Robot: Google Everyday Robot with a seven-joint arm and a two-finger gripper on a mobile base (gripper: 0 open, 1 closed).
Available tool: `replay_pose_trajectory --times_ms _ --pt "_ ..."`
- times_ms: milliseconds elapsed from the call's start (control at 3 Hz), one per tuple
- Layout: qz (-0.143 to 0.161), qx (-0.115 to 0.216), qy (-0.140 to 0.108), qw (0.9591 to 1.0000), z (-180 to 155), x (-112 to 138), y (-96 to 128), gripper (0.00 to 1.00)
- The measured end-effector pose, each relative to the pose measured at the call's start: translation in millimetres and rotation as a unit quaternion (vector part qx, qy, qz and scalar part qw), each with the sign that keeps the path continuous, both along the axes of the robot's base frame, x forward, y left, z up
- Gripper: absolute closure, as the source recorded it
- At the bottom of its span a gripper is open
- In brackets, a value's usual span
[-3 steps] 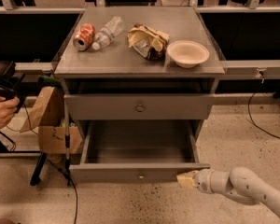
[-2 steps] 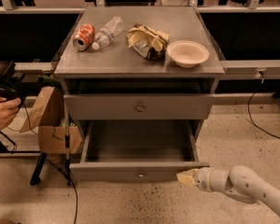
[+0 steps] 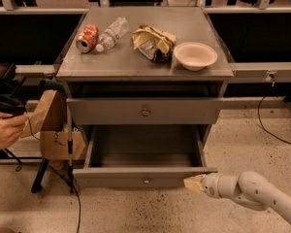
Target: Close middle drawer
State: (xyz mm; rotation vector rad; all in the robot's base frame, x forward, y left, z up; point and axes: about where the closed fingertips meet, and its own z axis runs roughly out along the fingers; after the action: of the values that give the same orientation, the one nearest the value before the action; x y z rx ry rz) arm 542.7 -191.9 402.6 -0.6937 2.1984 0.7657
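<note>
1. The middle drawer (image 3: 111, 177) is wide, gray metal, and stands pulled out, its long plain tray open.
2. Its low flat front bears one small round knob (image 3: 146, 181) at centre.
3. The hand (image 3: 194, 183) sits at the front's 3 o'clock end.

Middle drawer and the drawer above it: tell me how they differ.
The middle drawer is pulled out, tray showing; the upper drawer shows only its front. The middle drawer's front is low, the upper drawer's taller. The middle drawer's knob is smaller than the upper drawer's knob. The gripper sits at the middle drawer's right front corner. Both are gray.
</note>
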Motion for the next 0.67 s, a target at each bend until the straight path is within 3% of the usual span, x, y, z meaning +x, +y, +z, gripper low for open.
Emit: replay_pose_trajectory --times_ms 667 --pt "-0.019 0.004 0.006 0.9998 -5.9 6.4 -4.4 1.00"
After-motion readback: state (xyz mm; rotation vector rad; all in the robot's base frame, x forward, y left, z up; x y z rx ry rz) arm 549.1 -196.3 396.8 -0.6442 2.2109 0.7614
